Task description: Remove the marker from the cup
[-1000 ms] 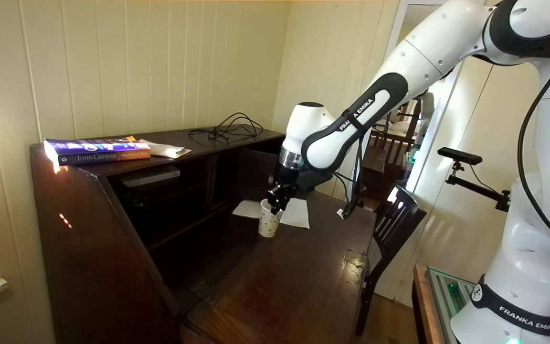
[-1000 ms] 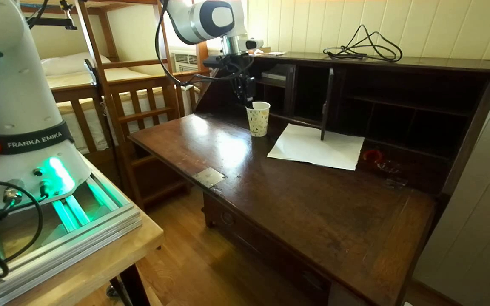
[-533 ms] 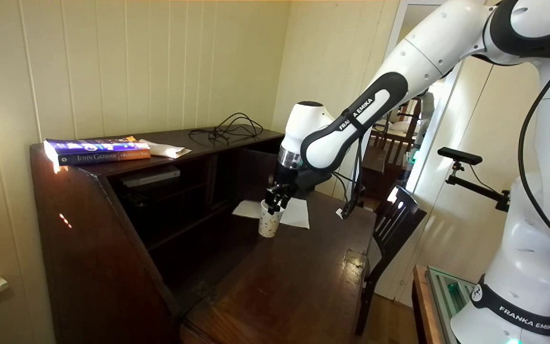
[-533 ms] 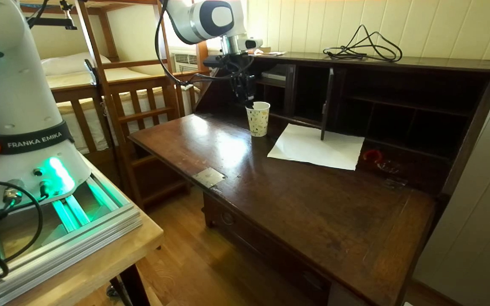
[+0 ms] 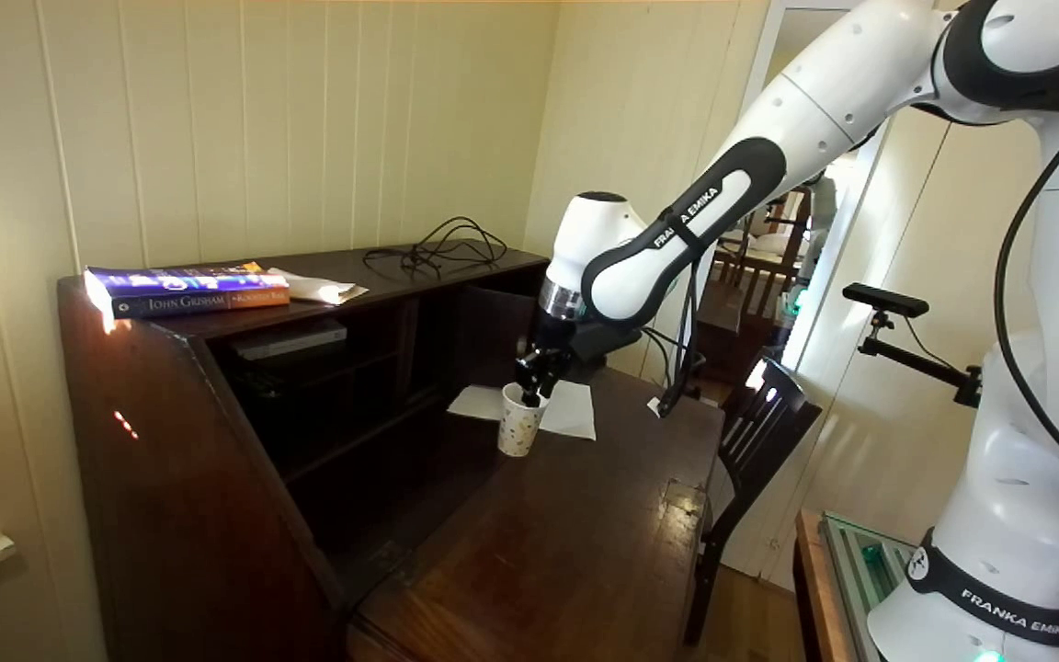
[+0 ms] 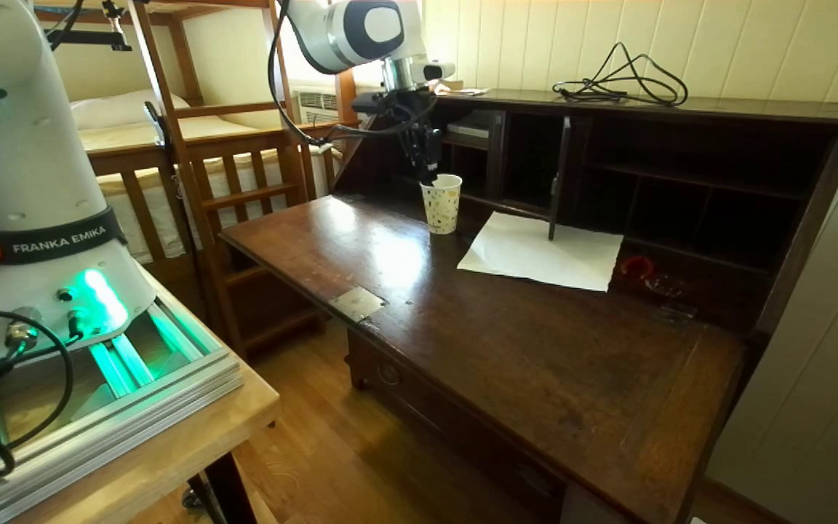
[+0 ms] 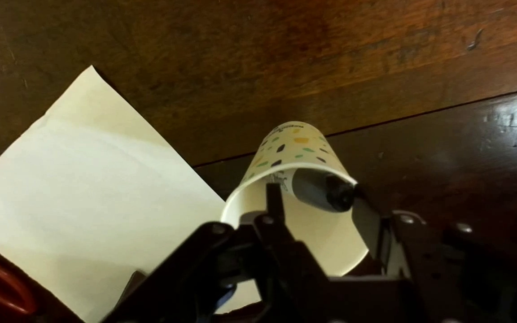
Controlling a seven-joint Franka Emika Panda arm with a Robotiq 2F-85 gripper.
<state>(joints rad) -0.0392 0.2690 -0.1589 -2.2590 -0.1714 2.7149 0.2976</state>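
Note:
The off-white cup (image 7: 296, 143) with coloured flecks stands upright on the dark desk. It shows in both exterior views (image 5: 518, 430) (image 6: 441, 207). The marker (image 7: 314, 189), with a grey body and black end, leans inside the cup against its wall in the wrist view; it is hidden in both exterior views. My gripper (image 7: 317, 195) is open above the cup's mouth. One finger is over the inside of the cup and the other is at the rim beside the marker's black end. The gripper also shows in both exterior views (image 5: 532, 384) (image 6: 430, 171).
A white paper sheet (image 6: 543, 255) lies beside the cup. A small cabinet door (image 6: 561, 178) stands open above it. A red ring-like object (image 6: 637, 268) lies near the cubbyholes. The hutch (image 5: 410, 368) rises behind, with books (image 5: 189, 292) and cables (image 5: 438, 250) on top.
My gripper has shifted slightly over the cup, first one way and then back, and its fingers sit a little differently at the rim. The cup has not moved.

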